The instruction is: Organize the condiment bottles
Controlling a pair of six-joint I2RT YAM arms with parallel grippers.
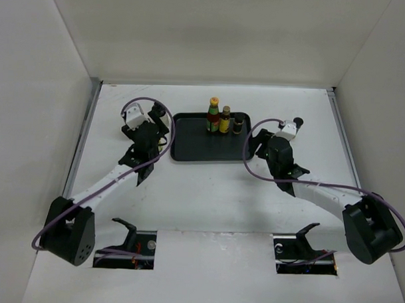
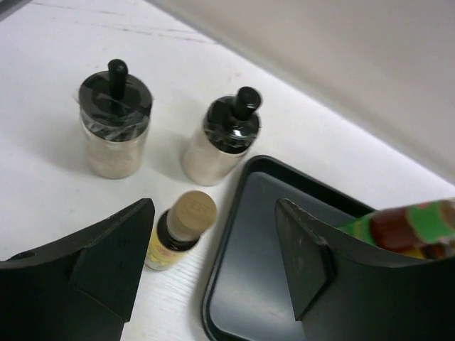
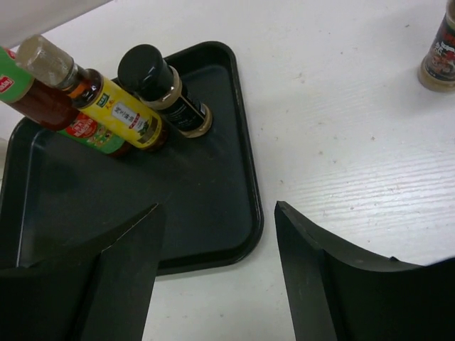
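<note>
- The left jaws are spread wide and hold nothing. A slim yellow-labelled bottle stands upright on the desk just ahead, in line with the gap but off-centre, away from the tray.
- It stands just beside the black tray's left rim, with two squat black-capped bottles beyond.
- The right jaws, likewise released, hover over the tray's right edge, so the left arm is nearer.

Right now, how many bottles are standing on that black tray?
3, in a row by the far edge of the tray: a red green-necked bottle, a yellow-labelled bottle, then a small dark black-capped bottle. None appears hidden.
</note>
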